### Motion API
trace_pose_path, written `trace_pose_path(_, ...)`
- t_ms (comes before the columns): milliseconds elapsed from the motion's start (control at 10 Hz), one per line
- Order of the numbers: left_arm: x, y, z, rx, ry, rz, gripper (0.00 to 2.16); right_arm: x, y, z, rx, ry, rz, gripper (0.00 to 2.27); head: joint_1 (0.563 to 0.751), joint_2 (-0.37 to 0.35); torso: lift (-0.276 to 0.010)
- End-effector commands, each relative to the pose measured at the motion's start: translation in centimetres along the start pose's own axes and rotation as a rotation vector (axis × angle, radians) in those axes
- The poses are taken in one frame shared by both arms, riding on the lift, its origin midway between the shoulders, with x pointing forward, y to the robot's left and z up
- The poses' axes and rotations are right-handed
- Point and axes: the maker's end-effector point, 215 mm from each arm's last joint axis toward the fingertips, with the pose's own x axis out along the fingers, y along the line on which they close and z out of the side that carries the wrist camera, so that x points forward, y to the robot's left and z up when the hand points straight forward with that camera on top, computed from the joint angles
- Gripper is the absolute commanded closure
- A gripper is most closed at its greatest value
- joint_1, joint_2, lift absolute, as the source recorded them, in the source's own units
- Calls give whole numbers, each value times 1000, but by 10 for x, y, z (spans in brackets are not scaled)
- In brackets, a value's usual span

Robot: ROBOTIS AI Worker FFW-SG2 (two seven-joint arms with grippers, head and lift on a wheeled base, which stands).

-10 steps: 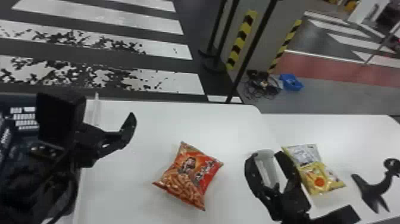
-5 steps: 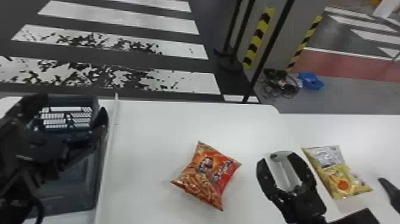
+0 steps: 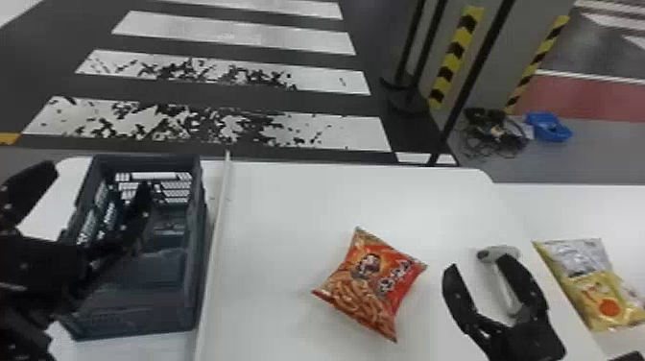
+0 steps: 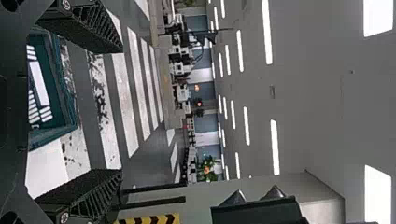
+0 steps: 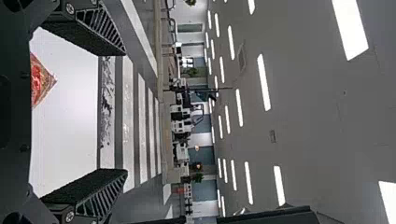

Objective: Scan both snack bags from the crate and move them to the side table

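In the head view, my left gripper (image 3: 96, 176) stands open above the dark crate (image 3: 192, 249), one finger over its inside and the other beyond its left side. The left wrist view has the open left gripper (image 4: 122, 109) with the crate rim (image 4: 70, 100) near it. An orange-red snack bag (image 3: 372, 288) lies on the white table. To its right, my right gripper (image 3: 477, 263) is open; a grey-white scanner (image 3: 504, 283) shows partly behind one finger. In the right wrist view, the right gripper (image 5: 126, 112) has nothing between its fingers; the orange-red bag (image 5: 42, 83) is at the edge.
Yellow and silver snack packaging (image 3: 595, 288) lies on the side table (image 3: 566, 206) at the right. A pale raised strip (image 3: 214, 249) runs beside the crate. Dark posts and a striped pillar (image 3: 453, 57) stand beyond the tables.
The head view has turned left, so the table and bags appear farther right and more of the crate shows. My left gripper has moved left relative to the table.
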Motion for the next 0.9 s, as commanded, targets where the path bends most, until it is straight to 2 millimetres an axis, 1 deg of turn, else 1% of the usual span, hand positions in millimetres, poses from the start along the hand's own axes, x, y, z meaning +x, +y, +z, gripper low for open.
trace_pose_path(0, -9, 14, -2, 2, 0, 22, 83, 6, 27, -9, -22, 43, 59, 100, 695, -139, -95)
trace_pose_path(100, -13, 18, 1, -10, -14, 30, 83, 10, 37, -22, -8, 98, 78, 83, 695, -98, -95)
trace_pose_path(200, -16, 23, -3, -15, -4, 39, 83, 13, 62, -48, -11, 218, 135, 83, 695, -78, -95)
trace_pose_path(300, -18, 24, -4, -15, -3, 38, 83, 10, 83, -67, 4, 311, 170, 97, 695, -43, -95)
trace_pose_path(400, -19, 24, -8, -17, 3, 38, 83, 7, 99, -75, 0, 361, 199, 100, 695, 3, -95)
trace_pose_path(500, -18, 23, -10, -26, 5, 38, 83, 3, 121, -77, -65, 375, 248, 100, 695, 36, -95)
trace_pose_path(700, -15, 23, -14, -43, 7, 33, 83, -4, 140, -91, -103, 418, 294, 93, 695, 81, -95)
trace_pose_path(800, -14, 23, -16, -49, 11, 29, 83, -8, 163, -99, -175, 436, 359, 97, 695, 102, -95)
